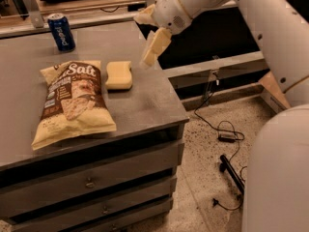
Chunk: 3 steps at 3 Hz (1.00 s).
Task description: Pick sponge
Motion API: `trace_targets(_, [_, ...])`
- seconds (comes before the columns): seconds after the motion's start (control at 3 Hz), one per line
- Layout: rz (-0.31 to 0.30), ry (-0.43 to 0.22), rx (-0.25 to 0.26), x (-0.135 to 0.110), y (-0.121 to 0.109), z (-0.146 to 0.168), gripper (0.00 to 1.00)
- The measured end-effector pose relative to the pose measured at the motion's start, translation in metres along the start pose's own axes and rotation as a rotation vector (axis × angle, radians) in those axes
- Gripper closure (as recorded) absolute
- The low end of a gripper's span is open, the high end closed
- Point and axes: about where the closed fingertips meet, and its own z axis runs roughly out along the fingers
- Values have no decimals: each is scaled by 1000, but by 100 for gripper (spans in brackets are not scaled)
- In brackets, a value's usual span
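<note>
The sponge (119,74) is a small pale yellow foam block lying flat on the grey cabinet top (145,105), just right of the "Salt" chip bag (72,100). My gripper (143,41) hangs in the air above the cabinet's right part, up and to the right of the sponge and apart from it. Its two pale yellow fingers (155,46) stand apart, with nothing between them. The white arm reaches in from the upper right.
A blue soda can (61,31) stands at the back left of the top. The cabinet's right edge drops to a speckled floor with black cables (219,129). A dark shelf unit (217,66) stands behind. Part of my white arm (277,178) fills the lower right.
</note>
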Motion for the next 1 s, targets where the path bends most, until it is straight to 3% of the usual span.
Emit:
trace_targets(0.33, [21, -51, -46, -4, 0, 36, 0])
trace_targets(1.0, [53, -20, -100, 14, 15, 96, 0])
